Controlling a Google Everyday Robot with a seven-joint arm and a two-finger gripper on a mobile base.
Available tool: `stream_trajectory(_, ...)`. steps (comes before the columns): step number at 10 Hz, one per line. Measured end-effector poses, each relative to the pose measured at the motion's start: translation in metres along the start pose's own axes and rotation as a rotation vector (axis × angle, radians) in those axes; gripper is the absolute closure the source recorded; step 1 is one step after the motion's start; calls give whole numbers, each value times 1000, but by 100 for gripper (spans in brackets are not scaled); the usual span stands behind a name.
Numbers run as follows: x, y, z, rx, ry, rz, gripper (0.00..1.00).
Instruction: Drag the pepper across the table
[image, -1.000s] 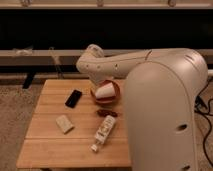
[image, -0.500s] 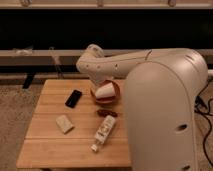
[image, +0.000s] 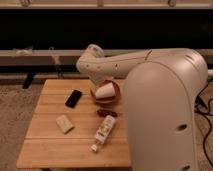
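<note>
The pepper (image: 107, 113) lies on the table (image: 50, 145) between bowl (image: 114, 98) and bottle (image: 103, 132); the gripper (image: 103, 93) seems to hang over the bowl, its grip impossible to tell; bare wood lies front-left; the bottle's label is unreadable.

On the table (image: 47, 150), the bowl (image: 117, 93) sits by the far edge and the phone (image: 73, 98) to its left. The pepper (image: 107, 113) lies just before the bowl, with the bottle (image: 103, 133) nearer the front edge and a small block (image: 64, 123) to the bottle's left. The gripper (image: 105, 92) seems to hang over the bowl.
</note>
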Motion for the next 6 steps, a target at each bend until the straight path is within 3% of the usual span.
stream_trajectory(2, 0, 4, 2, -19, 0, -25, 20)
stream_trajectory(6, 24, 55, -1, -138, 12, -132, 20)
